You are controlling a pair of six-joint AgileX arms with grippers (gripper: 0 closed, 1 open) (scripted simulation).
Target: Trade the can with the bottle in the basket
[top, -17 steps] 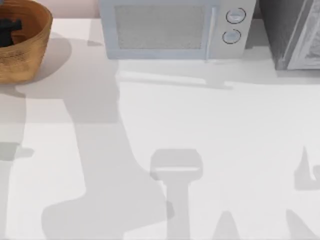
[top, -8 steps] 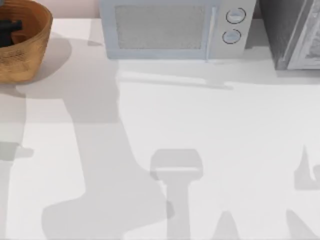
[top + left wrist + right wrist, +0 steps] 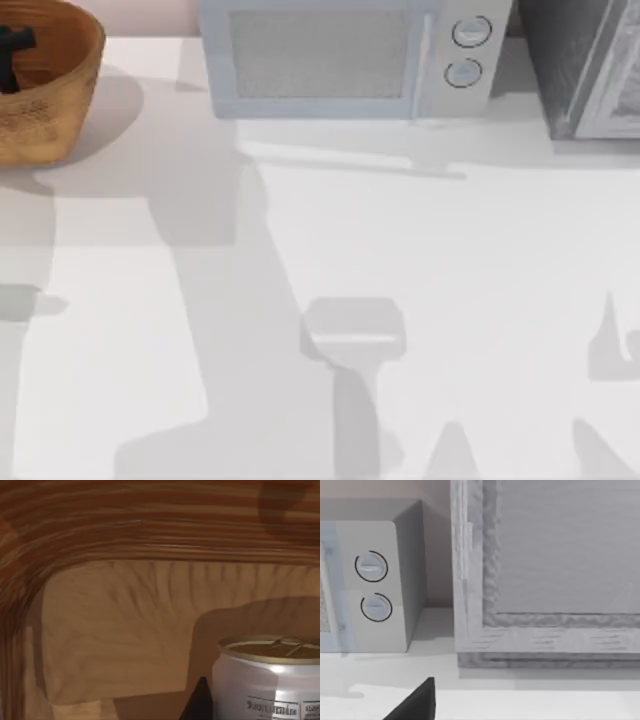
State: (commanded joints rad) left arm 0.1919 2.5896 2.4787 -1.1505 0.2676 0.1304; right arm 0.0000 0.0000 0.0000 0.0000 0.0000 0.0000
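The basket (image 3: 45, 110), orange-brown wicker, stands at the table's far left corner, cut by the picture's edge. My left gripper (image 3: 8, 48) reaches down inside it as a dark shape. The left wrist view looks into the basket's ribbed wall (image 3: 125, 620). There the can (image 3: 267, 680), white with a round gold top and label print, stands upright right beside a dark part of my left gripper (image 3: 199, 704). Whether the gripper touches it I cannot tell. The bottle is out of view. A dark part of my right gripper (image 3: 417, 702) hangs over the table, facing the appliances.
A pale microwave (image 3: 345, 55) with two round knobs stands along the back edge. A grey cabinet-like appliance (image 3: 590, 65) is at the back right. Arm shadows lie across the white table (image 3: 450, 250), which is otherwise open in the middle and front.
Inside the basket my left gripper has shifted a little to the left and toward the back. The arm's long shadow on the table has swung to the right. My right arm has not moved.
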